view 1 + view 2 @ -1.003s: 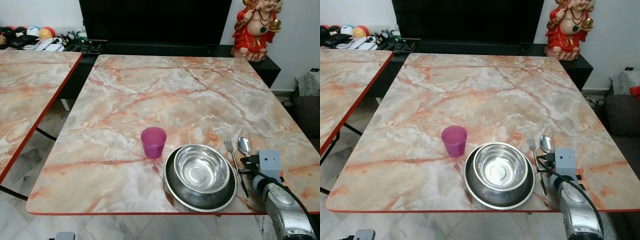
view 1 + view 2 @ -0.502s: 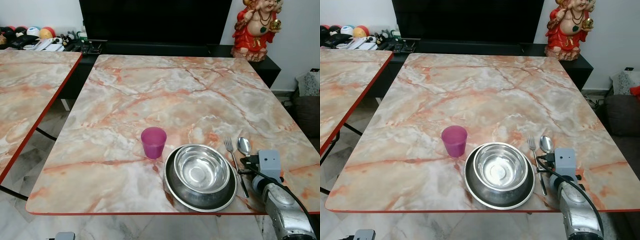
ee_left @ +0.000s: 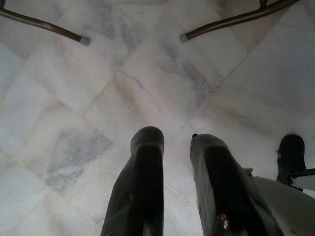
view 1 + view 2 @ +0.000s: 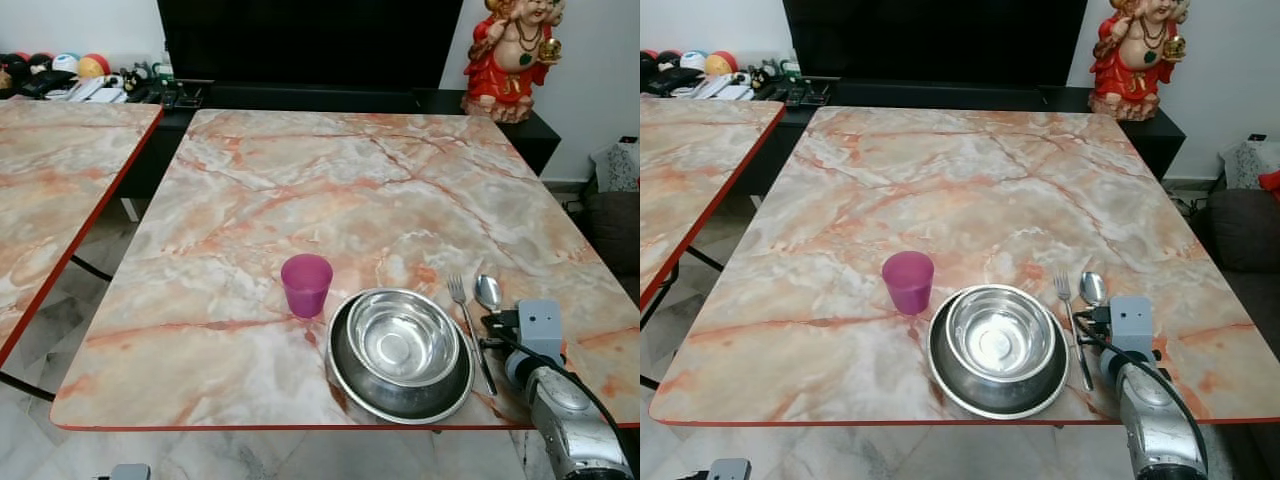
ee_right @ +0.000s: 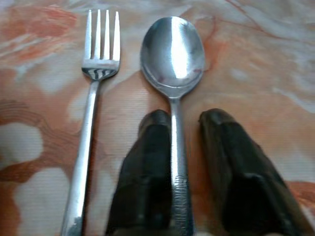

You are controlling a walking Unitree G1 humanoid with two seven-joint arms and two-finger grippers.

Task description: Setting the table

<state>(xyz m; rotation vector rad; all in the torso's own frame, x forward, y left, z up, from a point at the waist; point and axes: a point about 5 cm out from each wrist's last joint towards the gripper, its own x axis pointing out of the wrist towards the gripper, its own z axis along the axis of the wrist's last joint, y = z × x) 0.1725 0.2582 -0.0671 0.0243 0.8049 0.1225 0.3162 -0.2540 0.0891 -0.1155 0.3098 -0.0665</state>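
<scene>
Near the marble table's (image 4: 330,190) front edge, a steel bowl (image 4: 402,338) sits inside a wider steel plate (image 4: 400,395). A purple cup (image 4: 306,284) stands just left of them. To their right a fork (image 4: 468,318) and a spoon (image 4: 488,292) lie side by side. My right gripper (image 5: 187,118) rests low over the spoon's handle (image 5: 178,162), open, with the handle lying between the fingers against one of them. The fork (image 5: 91,108) lies beside it. My left gripper (image 3: 170,140) hangs idle over the floor, open and empty.
A second marble table (image 4: 50,180) stands to the left across a narrow gap. A black cabinet (image 4: 300,98) and a red figurine (image 4: 510,55) are behind the table, and a dark seat (image 4: 615,215) is at the right. Metal table legs (image 3: 226,22) cross the tiled floor.
</scene>
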